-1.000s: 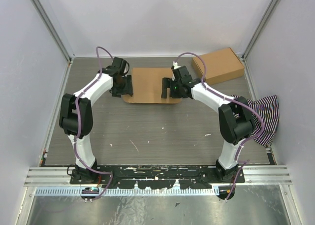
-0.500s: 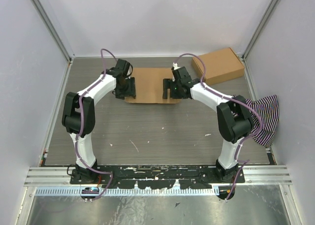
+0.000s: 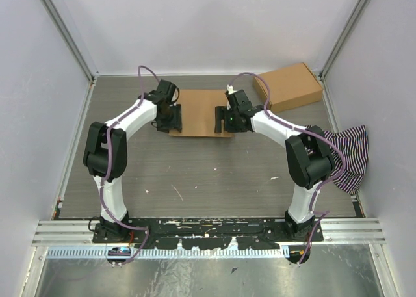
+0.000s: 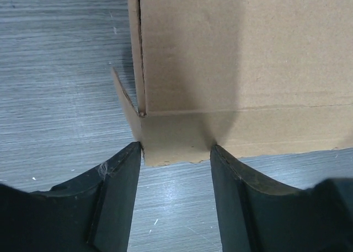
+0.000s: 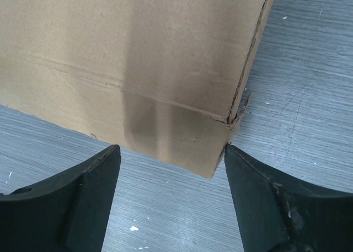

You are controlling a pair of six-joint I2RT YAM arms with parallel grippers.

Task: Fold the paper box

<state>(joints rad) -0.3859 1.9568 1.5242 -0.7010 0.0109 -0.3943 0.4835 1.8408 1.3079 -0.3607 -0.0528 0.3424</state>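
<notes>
The paper box (image 3: 198,112) lies flat, plain brown, at the middle back of the table. My left gripper (image 3: 174,121) is at its near left corner and my right gripper (image 3: 221,120) at its near right corner. In the left wrist view the box's creased near strip (image 4: 176,136) sits between the spread fingertips of the left gripper (image 4: 175,150), and a narrow side flap (image 4: 126,106) stands tilted up at the left edge. In the right wrist view the box's corner (image 5: 212,147) lies between the wide-apart fingers of the right gripper (image 5: 172,150), close to the right fingertip (image 5: 234,155). Both grippers are open.
A compact closed brown carton (image 3: 288,86) sits at the back right corner. A black-and-white striped cloth (image 3: 348,155) hangs at the right wall behind the right arm. White walls enclose the table on three sides, and a metal rail (image 3: 208,232) runs along the near edge.
The left gripper has moved slightly inward along the box's near edge toward the right one, and both grippers' jaws have narrowed a little. The box's visible width has shrunk at both sides.
</notes>
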